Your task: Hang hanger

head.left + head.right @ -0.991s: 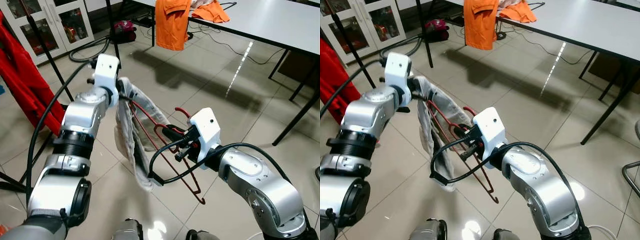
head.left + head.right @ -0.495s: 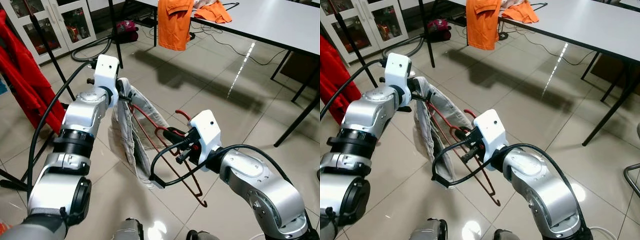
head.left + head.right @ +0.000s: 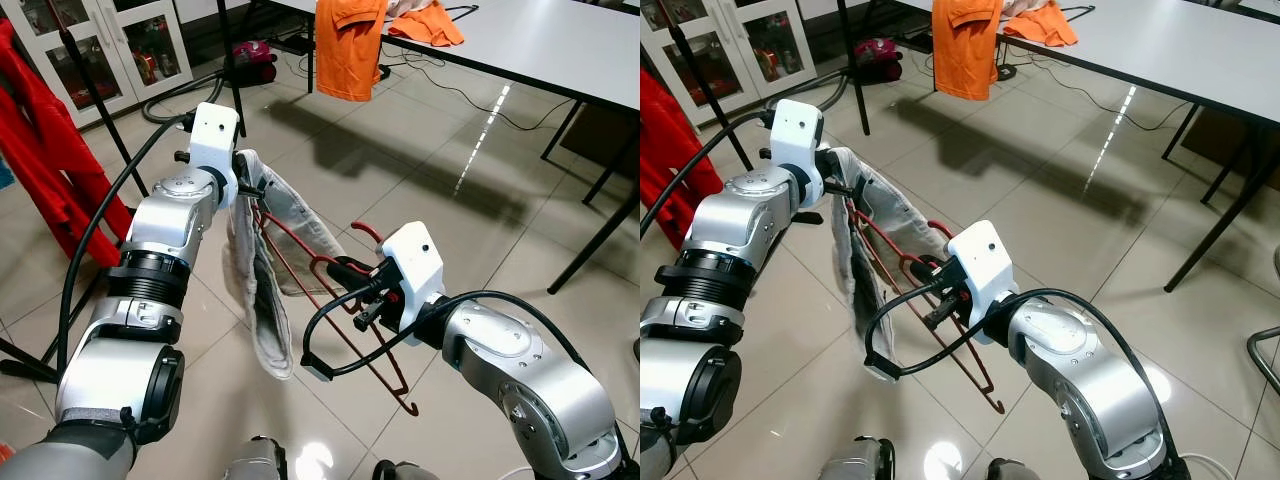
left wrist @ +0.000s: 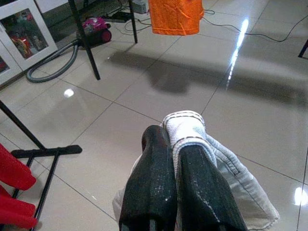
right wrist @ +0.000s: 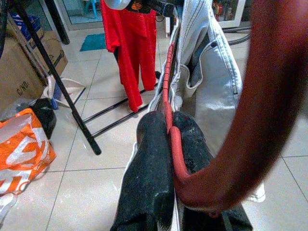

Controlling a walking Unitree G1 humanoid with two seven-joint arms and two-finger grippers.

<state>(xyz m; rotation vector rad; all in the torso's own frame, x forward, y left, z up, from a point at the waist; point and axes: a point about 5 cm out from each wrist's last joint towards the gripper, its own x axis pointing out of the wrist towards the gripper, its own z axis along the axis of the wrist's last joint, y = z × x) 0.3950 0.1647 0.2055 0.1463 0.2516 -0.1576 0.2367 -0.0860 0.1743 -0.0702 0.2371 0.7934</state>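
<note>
Clamping red hanger (image 5: 169, 103): right gripper (image 5: 172, 126); left gripper (image 4: 174, 144) pinches grey cloth (image 4: 185, 129).

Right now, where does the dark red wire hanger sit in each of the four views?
Left eye view: dark red wire hanger, centre, between the arms.
Right eye view: centre, left of the right wrist's white housing.
Left wrist view: hidden by the pale grey garment.
Right wrist view: pinched in the right end effector.
Shared landmark: the pale grey garment.
</note>
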